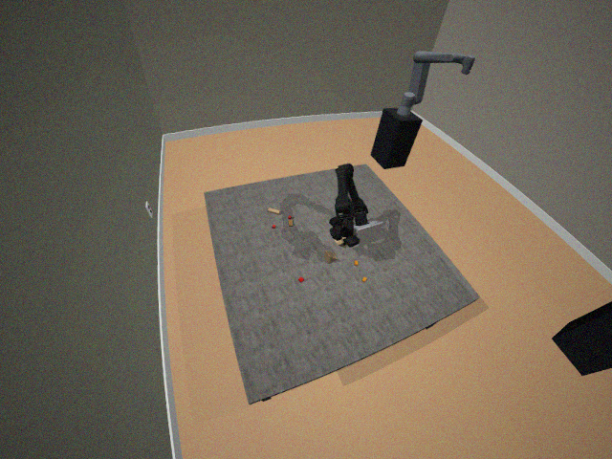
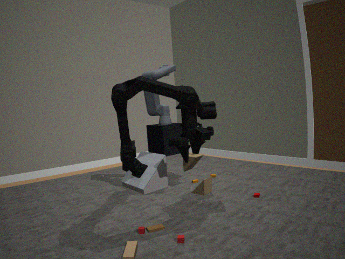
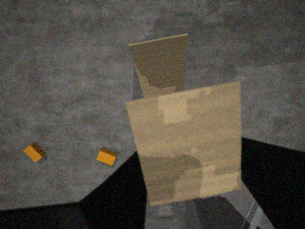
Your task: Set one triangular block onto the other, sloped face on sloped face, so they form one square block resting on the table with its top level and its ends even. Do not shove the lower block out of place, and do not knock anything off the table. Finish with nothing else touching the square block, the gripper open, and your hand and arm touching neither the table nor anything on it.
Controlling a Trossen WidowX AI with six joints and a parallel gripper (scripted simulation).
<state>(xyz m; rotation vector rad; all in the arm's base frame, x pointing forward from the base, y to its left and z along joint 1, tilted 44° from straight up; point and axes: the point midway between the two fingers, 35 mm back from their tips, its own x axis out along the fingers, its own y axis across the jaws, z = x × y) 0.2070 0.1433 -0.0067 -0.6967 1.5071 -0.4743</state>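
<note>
My gripper [image 1: 344, 241] [image 2: 191, 156] [image 3: 183, 148] is shut on one triangular wooden block [image 1: 338, 242] [image 2: 191, 163] [image 3: 191, 124] and holds it in the air. Its flat face is up and its sloped face points down and to the right in the exterior view. The other triangular block [image 1: 329, 256] [image 2: 205, 187] [image 3: 162, 64] stands on the grey table [image 1: 276, 336] [image 2: 250, 228], its slope facing up and to the left in that view. The held block is higher and to the left of it there, with a gap between them. In the wrist view the held block hides part of the lower one.
Two orange pieces [image 1: 356, 263] [image 1: 364, 279] [image 2: 195, 181] [image 2: 213, 176] [image 3: 107, 156] [image 3: 34, 152] lie near the lower block. Red cubes [image 1: 300, 279] [image 2: 256, 195] [image 2: 180, 239] and two wooden bars [image 1: 273, 210] [image 2: 155, 227] [image 2: 130, 249] lie farther off. A grey wedge [image 2: 156, 170] is under the arm's base.
</note>
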